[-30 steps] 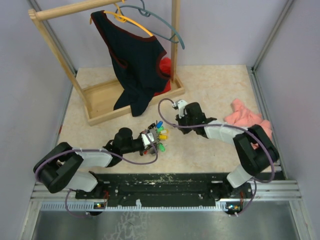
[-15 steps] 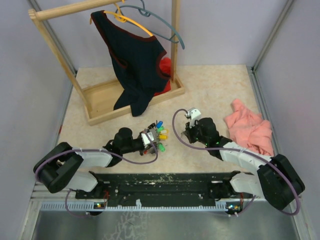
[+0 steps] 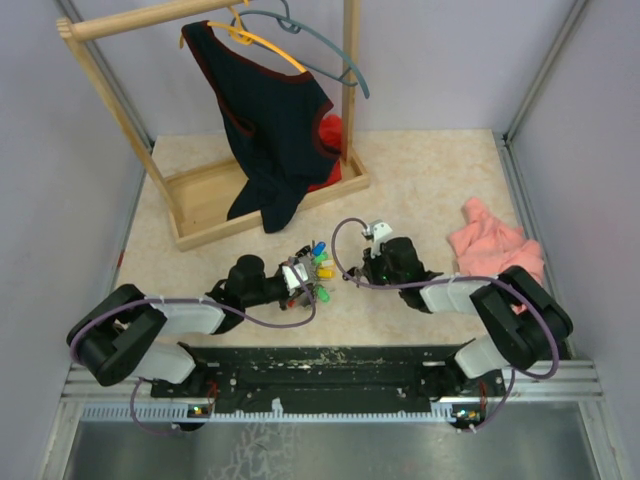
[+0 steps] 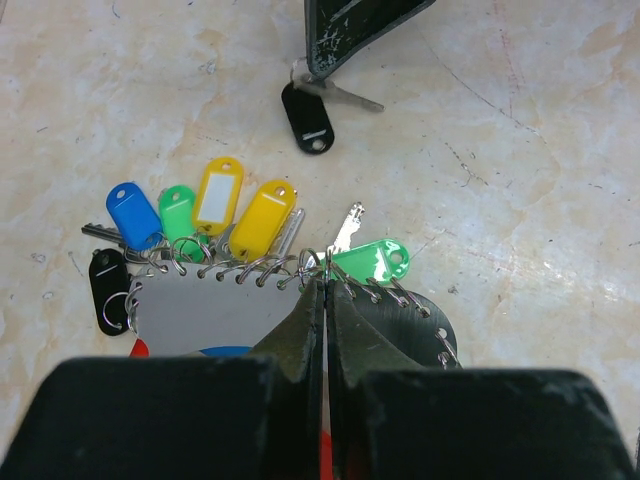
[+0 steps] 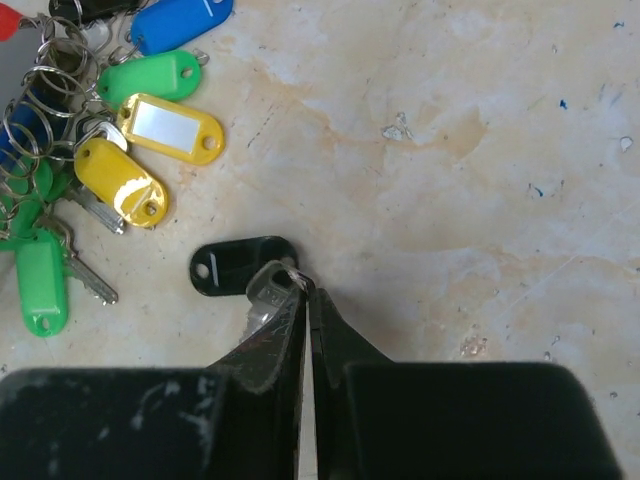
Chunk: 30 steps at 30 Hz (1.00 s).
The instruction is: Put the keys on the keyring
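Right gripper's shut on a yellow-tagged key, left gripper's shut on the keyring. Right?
Not yellow: the right gripper is shut on the black-tagged key, as the right wrist view shows. The left gripper is shut on the keyring.

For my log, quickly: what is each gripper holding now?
Left gripper: closed on the keyring.
Right gripper: closed on the black-tagged key.

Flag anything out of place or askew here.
A crumpled pink cloth lies loose at far right. The dark garment hangs lopsided off its yellow hanger, drooping toward the wooden rack's base. One black-tagged key sits apart from the bunch, at the right end effector.
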Available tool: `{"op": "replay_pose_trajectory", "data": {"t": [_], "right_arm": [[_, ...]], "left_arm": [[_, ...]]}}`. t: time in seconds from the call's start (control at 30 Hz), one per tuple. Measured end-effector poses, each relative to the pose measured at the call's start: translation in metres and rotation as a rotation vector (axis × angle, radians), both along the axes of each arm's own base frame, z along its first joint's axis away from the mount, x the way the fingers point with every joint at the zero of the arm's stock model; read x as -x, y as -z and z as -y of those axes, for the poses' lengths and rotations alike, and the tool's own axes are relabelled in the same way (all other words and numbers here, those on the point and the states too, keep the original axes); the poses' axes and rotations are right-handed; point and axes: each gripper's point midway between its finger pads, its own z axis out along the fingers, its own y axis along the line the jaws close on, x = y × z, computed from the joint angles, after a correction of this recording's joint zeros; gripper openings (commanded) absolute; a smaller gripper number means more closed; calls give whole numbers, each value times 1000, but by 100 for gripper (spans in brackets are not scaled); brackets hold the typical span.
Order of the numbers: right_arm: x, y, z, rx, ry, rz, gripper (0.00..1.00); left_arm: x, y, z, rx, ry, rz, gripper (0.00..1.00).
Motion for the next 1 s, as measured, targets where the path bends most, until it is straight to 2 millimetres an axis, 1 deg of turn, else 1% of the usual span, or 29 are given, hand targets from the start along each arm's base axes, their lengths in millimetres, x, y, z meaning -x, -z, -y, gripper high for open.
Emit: {"op": "replay_pose_trajectory", "data": {"t": [0.07, 0.13, 0.23, 0.43, 0.53, 0.6, 0.7, 0.77, 0.87, 1.0], "right_arm": [[-2, 1, -1, 3, 7, -16, 19], [-4, -1, -2, 2, 12, -24, 25], [-6, -10, -3, 14, 20, -40, 35], [-12, -36, -4, 64, 2, -48, 47], [-16, -42, -10, 113, -31, -51, 51], [-16, -39, -20, 157, -70, -57, 52], [-12, -25, -30, 228, -120, -87, 54], [-9, -14, -31, 281, -141, -110, 54], [-7, -3, -28, 340, -157, -137, 54], [-7, 3, -27, 389, -177, -151, 55]], "left_arm": [[0, 0, 0, 0, -1, 1, 1], [-1, 0, 0, -1, -2, 1, 1], [-1, 0, -1, -1, -4, 1, 1], [-1, 0, -1, -1, -4, 1, 1], [-1, 0, -1, -1, -5, 1, 1], [-1, 0, -1, -1, -6, 1, 1], [-2, 0, -1, -1, -10, 3, 1], [-2, 0, -1, -1, -12, 4, 1], [-2, -1, -1, -1, -13, 4, 1], [-2, -1, -1, 0, -14, 2, 1]]}}
